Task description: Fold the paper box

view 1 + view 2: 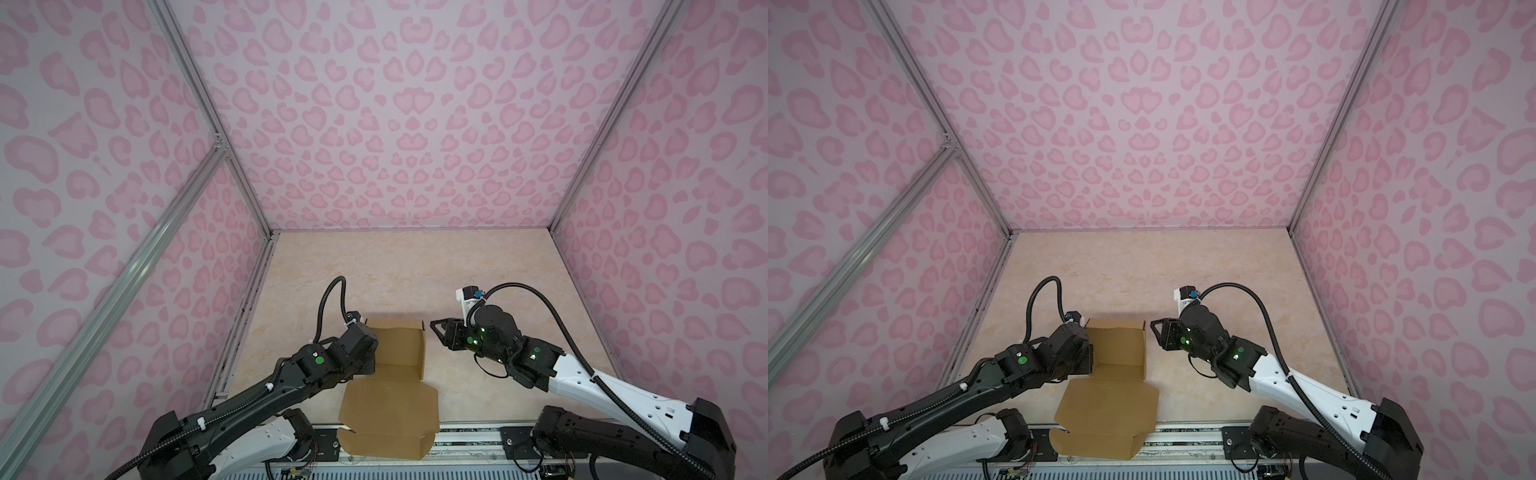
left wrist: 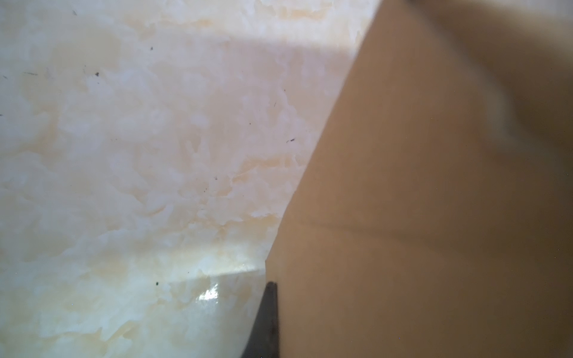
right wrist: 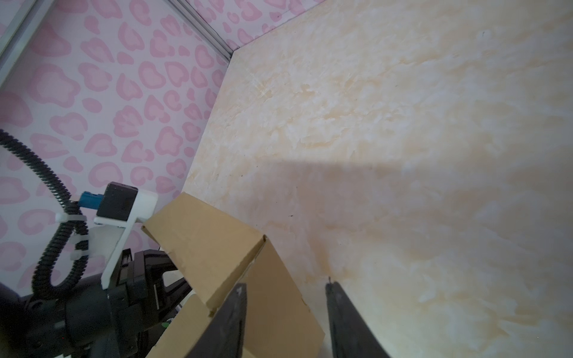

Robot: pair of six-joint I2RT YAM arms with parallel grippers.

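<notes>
The paper box (image 1: 399, 349) (image 1: 1119, 347) is brown cardboard, half folded. Its far part stands as a shallow tray with raised walls. Its near flap (image 1: 388, 405) lies flat and hangs over the table's front edge. My left gripper is hidden under its wrist at the tray's left wall in both top views. In the left wrist view one dark finger (image 2: 268, 319) lies against the cardboard (image 2: 403, 217), shut on that wall, and the second finger is hidden behind it. My right gripper (image 1: 433, 328) (image 1: 1152, 326) (image 3: 285, 285) stands open just right of the tray's right wall (image 3: 273, 297), holding nothing.
The marbled beige table (image 1: 395, 270) is boxed in by pink patterned walls (image 1: 415, 124) on three sides. A metal rail (image 1: 469, 436) runs along the front edge, between the two arm bases. The left arm's camera mount and cable (image 3: 121, 207) sit beside the box's far corner.
</notes>
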